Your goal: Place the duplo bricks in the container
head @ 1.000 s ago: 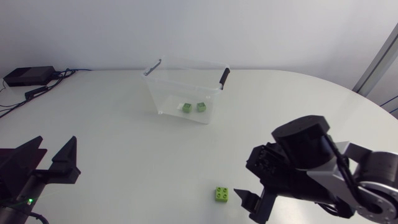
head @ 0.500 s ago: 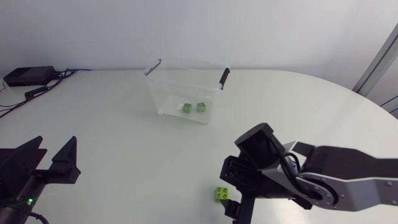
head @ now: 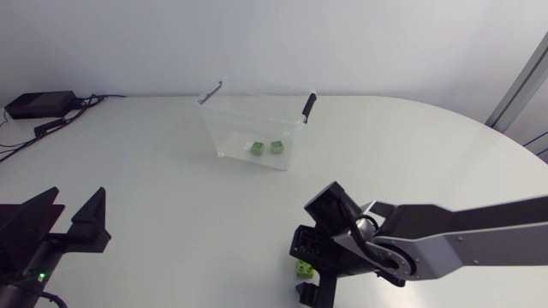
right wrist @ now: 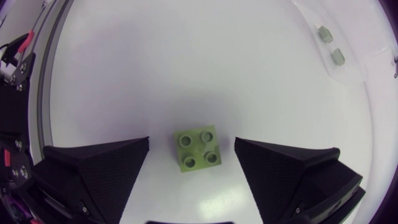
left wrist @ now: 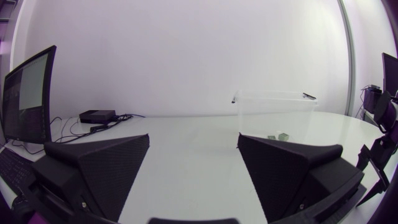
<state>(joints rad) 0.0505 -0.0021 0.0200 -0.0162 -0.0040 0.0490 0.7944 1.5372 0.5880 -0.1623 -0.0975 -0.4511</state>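
Note:
A green duplo brick (head: 303, 269) lies on the white table near its front edge, partly hidden under my right arm. My right gripper (head: 311, 279) hangs over it, open. In the right wrist view the brick (right wrist: 198, 148) sits studs up between the two spread fingers of my right gripper (right wrist: 192, 143), and neither finger touches it. The clear container (head: 257, 115) stands at the back middle with two green bricks (head: 267, 147) on its floor. My left gripper (head: 68, 216) rests at the front left, open, with nothing in it. Its view looks across the table at the container (left wrist: 273, 115).
A black box (head: 38, 104) with cables lies at the table's back left corner. The container has a black handle (head: 309, 105) on its right rim. My right arm's links (head: 445, 244) stretch along the front right of the table.
My right arm has swung left and lowered, bringing its open gripper from beside the loose green brick to directly over it. The left arm and the container have not moved.

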